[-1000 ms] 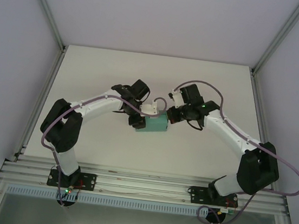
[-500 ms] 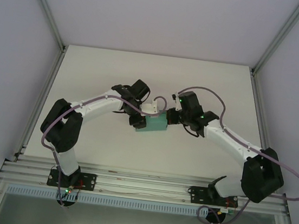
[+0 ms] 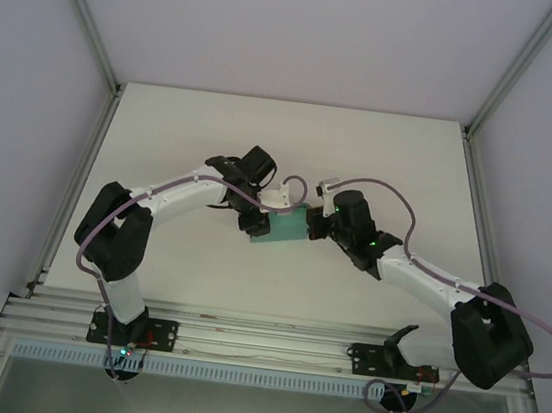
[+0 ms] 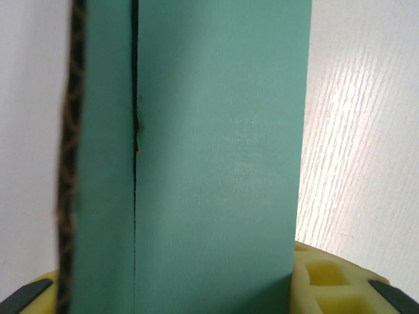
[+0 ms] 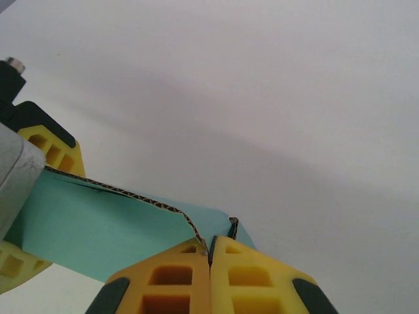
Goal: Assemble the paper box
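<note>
The paper box is a small teal-green card box held above the middle of the white table. My left gripper is shut on its left part. In the left wrist view the box stands upright between my yellow fingers, with a seam running down its left side. My right gripper is shut, and its closed tips pinch the corrugated edge of a flap at the box's right end. The flap's edge lies between the right jaws. The left gripper's finger shows beyond the box.
Metal frame posts and grey walls close in the table on the left, right and back. The aluminium rail with both arm bases runs along the near edge.
My right arm has turned its shut gripper at the box's right end. The left arm and the box have stayed still.
</note>
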Available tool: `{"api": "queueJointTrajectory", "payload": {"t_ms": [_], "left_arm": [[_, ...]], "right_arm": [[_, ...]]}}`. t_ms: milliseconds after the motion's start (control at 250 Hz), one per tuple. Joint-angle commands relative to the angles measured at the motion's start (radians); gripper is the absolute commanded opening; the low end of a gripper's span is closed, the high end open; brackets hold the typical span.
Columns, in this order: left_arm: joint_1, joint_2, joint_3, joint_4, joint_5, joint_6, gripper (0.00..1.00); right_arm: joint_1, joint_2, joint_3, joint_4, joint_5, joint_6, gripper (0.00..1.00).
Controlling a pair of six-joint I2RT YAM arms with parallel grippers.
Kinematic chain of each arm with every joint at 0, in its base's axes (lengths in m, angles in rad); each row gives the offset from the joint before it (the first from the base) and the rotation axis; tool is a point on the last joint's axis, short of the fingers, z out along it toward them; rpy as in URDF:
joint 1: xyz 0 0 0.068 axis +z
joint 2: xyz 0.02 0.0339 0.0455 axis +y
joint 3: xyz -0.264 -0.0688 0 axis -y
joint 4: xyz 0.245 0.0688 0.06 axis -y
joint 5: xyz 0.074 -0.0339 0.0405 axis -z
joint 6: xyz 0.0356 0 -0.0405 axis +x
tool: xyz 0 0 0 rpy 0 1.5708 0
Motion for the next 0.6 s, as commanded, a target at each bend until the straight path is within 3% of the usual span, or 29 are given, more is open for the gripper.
{"api": "queueJointTrajectory", "payload": {"t_ms": [0, 432, 596], "left_arm": [[-0.002, 0.003, -0.012, 0.026, 0.018, 0.014, 0.41], [-0.001, -0.006, -0.02, 0.049, 0.041, 0.008, 0.44], [-0.002, -0.003, -0.013, 0.061, 0.044, 0.001, 0.47]], "right_arm": [[0.037, 0.029, -0.042, -0.005, 0.035, -0.043, 0.0], [0.041, 0.018, -0.172, 0.182, 0.017, -0.11, 0.0], [0.042, 0.042, -0.17, 0.166, -0.021, -0.108, 0.0]]}}
